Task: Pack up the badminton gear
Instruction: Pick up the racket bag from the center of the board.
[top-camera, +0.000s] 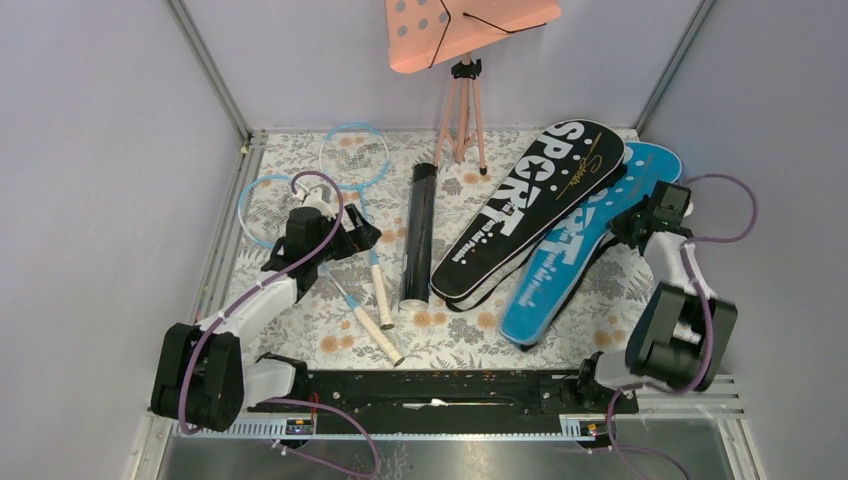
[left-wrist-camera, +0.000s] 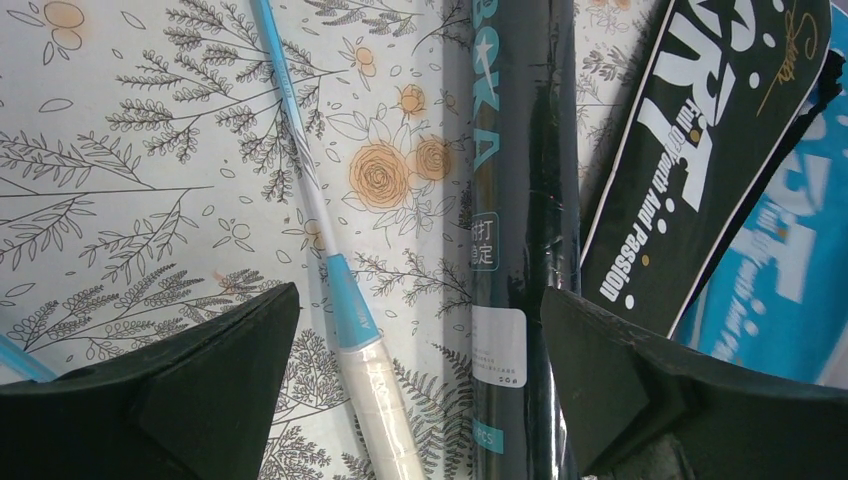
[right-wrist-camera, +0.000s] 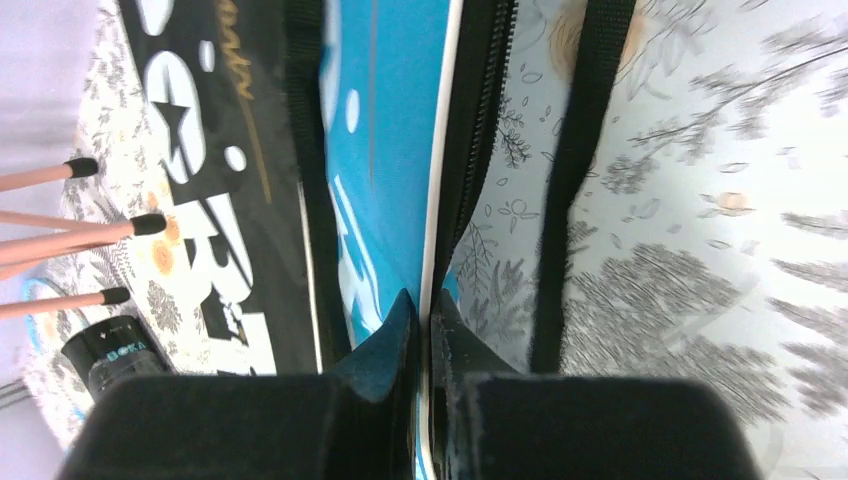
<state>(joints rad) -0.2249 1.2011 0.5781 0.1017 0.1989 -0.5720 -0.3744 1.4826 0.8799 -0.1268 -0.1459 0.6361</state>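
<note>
The left gripper (left-wrist-camera: 418, 300) is wide open at the bottom of its wrist view, one black finger (left-wrist-camera: 200, 380) left of a racket (left-wrist-camera: 340, 300) and the other right of the black tube (left-wrist-camera: 525, 200); whether it touches either I cannot tell. From above, two rackets (top-camera: 353, 155) lie left of centre on the flowered table (top-camera: 450, 345), with the tube just right of their handles. The black bag (top-camera: 540, 200) lies slanted right of the tube, partly over the blue bag (top-camera: 560, 270). At centre right, the right gripper (right-wrist-camera: 422, 305) is closed, pinching the blue bag's white-piped edge. A pink board (top-camera: 465, 30) on a tripod stands at the top
</note>
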